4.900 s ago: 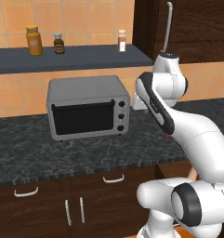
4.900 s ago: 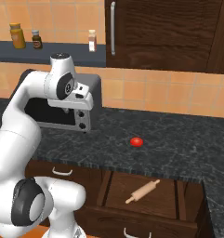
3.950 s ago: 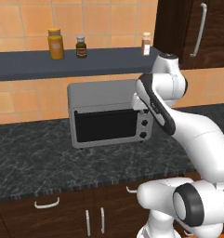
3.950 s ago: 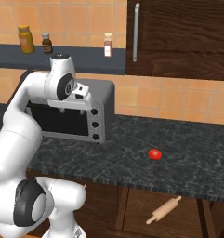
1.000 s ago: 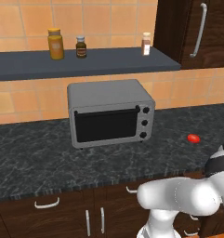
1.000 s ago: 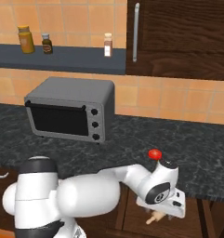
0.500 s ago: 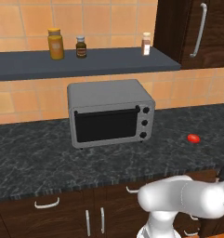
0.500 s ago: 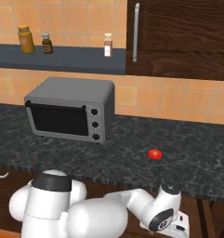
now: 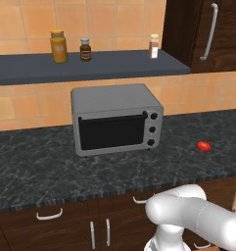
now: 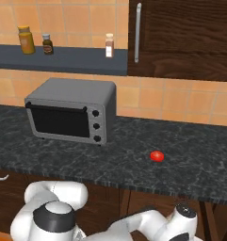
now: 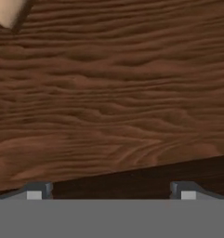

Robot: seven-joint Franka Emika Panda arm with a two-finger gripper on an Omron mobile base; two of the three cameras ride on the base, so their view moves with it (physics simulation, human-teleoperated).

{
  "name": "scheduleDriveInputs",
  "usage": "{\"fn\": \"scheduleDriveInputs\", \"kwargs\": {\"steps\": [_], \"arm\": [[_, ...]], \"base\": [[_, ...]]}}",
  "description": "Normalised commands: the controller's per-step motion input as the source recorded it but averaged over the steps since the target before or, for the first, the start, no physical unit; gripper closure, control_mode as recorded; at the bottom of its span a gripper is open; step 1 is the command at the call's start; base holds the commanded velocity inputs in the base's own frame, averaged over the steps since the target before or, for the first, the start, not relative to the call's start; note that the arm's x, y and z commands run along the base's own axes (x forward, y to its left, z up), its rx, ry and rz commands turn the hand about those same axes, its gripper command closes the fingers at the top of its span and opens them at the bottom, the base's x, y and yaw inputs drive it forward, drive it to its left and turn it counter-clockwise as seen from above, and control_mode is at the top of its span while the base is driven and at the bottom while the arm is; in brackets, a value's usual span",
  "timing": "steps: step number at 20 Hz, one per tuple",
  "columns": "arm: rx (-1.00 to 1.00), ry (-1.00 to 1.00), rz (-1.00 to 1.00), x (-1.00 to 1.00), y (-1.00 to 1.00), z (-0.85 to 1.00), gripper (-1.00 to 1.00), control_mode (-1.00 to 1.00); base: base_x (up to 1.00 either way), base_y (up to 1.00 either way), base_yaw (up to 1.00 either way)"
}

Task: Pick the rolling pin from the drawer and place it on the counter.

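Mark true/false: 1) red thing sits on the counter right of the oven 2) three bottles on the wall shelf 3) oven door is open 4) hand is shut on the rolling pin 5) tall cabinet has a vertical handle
1) True: the small red thing lies on the counter, to the right of the toaster oven.
2) True: three bottles stand on the wall shelf.
3) False: the oven door is closed.
4) False: in the hand view the hand has its fingertips apart over brown wood grain, nothing between them; a pale tan rolling pin end shows at a far corner.
5) True: the dark cabinet has a vertical handle.
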Motion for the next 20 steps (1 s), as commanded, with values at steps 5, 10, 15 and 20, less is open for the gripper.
{"fn": "scheduleDriveInputs", "kwargs": {"steps": [5, 10, 15, 20], "arm": [[0.0, 0.09, 0.0, -0.9, -0.46, -0.11, -1.0, -1.0], [0.0, 0.06, 0.0, -0.85, -0.47, -0.13, -1.0, -1.0], [0.03, 0.0, 0.0, -0.46, -0.21, 0.0, -1.0, -1.0], [0.06, -0.08, -0.01, 0.15, 0.25, 0.2, -1.0, -1.0]], "base": [[0.0, 0.0, 0.0], [0.0, 0.0, 0.0], [0.0, 0.0, 0.0], [0.0, 0.0, 0.0]]}}
